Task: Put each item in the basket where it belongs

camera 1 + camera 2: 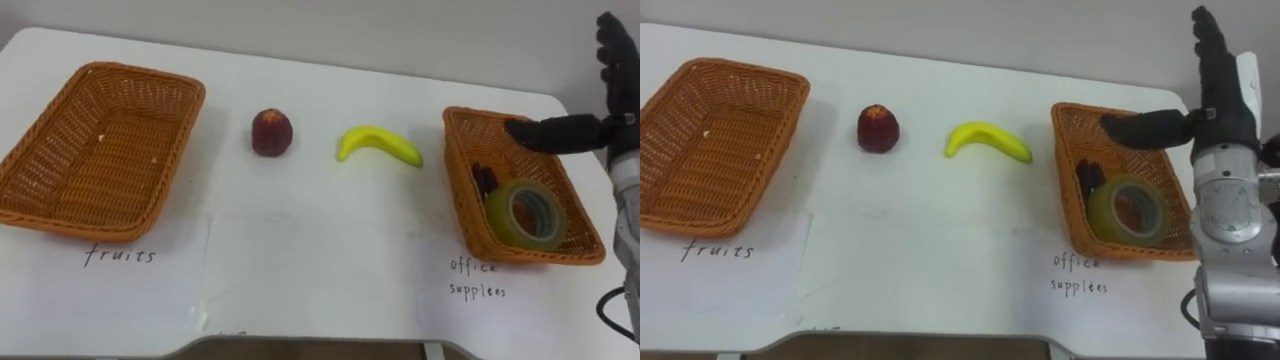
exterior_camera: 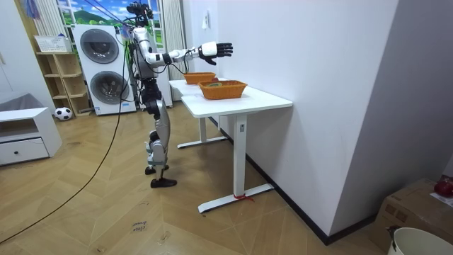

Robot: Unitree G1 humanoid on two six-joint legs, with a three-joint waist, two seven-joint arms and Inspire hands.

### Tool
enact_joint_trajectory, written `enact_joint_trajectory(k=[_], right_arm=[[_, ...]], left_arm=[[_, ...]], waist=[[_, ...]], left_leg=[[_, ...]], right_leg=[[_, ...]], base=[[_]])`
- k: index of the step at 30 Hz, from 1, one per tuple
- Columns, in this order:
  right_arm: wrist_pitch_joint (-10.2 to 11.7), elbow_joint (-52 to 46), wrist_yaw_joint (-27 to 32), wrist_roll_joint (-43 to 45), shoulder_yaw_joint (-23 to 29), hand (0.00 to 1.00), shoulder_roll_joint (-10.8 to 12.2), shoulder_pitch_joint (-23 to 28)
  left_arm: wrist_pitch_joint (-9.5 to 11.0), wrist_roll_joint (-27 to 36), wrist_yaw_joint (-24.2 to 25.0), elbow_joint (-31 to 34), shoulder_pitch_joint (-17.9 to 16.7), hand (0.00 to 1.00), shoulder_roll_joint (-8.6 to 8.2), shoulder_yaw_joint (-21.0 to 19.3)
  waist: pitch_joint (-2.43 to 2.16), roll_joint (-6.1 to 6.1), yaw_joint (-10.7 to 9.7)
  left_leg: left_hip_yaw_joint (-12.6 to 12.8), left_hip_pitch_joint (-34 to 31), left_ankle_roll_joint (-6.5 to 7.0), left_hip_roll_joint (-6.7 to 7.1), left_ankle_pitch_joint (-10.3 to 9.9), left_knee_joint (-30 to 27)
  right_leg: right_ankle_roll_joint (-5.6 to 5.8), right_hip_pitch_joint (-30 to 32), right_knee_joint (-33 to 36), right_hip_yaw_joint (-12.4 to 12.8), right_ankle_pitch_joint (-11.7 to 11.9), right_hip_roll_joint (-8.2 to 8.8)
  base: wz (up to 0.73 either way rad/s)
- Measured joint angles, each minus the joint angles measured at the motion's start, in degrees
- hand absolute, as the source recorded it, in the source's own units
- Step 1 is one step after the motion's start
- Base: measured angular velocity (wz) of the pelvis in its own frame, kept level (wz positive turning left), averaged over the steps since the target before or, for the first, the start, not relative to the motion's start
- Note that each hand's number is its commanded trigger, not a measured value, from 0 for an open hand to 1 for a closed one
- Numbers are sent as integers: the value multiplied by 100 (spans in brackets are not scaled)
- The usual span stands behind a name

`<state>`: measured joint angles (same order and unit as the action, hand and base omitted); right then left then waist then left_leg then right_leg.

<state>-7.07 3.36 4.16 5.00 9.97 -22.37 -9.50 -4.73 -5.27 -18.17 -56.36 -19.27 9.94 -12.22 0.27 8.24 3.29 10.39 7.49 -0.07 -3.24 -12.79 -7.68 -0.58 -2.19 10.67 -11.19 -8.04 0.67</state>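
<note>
Room: wood floor, white wall; stacked washers and a shelf behind the robot. It stands at the long side of the worktop, on the room view's left.

Worktop: white, with two wicker baskets at opposite ends. The left basket has nothing in it. The right basket holds a tape roll and a small dark item, too small to identify. A paper sheet with handwriting lies in front of the left basket. A second sheet lies in front of the right one.

Right hand: raised above the far right part of the right basket and clear of its rim. Fingers straight and pointing up, thumb stretched out to the left over the basket. It holds nothing. In the room view the arm reaches out level over the near end of the worktop.

Fruit: both pieces lie on the bare worktop between the baskets, in neither one.
- Banana: left of the right basket, near its rim but not touching. Well left of the hand and lower.
- Red fruit: round, left of the banana and apart from it, nearer the left basket. Farthest from the hand.

Tape roll: leans in the near half of the right basket, below the thumb. The dark item lies just behind it, by the basket's left wall.
</note>
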Motion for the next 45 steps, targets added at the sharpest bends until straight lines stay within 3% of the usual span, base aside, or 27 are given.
enact_joint_trajectory(k=[10,14,20,26,40,45], right_arm=[[-1,0,-25,34,-350,0,-10,-26],[0,0,-31,175,-515,0,-58,-224],[3,1,-134,414,-1104,0,-428,-424],[3,50,-343,459,-1315,0,-491,-526],[4,687,-561,464,-1484,0,-600,-669],[2,691,-884,637,-1761,0,-659,-697]], left_arm=[[-77,-49,133,42,6,0,90,23],[-89,-66,138,42,132,0,119,28],[-112,-117,135,36,197,0,163,26],[-109,-118,134,-5,223,0,229,69],[-113,-348,376,35,214,0,278,170],[-109,-442,462,37,219,0,372,171]], waist=[[-52,74,118],[-26,65,204],[-34,117,378],[3,156,495],[30,182,676],[27,279,705]], left_leg=[[-219,-152,1,2,1,-102],[-271,-195,1,1,1,-104],[-272,-263,1,5,2,-119],[-308,-307,1,5,2,-124],[-445,-401,-1,7,2,-169],[-449,-422,-1,5,2,-185]], right_leg=[[0,18,-4,-279,0,34],[0,44,-9,-321,0,33],[-6,109,-17,-321,4,20],[-6,109,-52,-388,4,35],[-6,103,-103,-481,4,34],[-6,113,-98,-531,4,33]], base=[[10],[5],[-1],[2],[5],[0]])
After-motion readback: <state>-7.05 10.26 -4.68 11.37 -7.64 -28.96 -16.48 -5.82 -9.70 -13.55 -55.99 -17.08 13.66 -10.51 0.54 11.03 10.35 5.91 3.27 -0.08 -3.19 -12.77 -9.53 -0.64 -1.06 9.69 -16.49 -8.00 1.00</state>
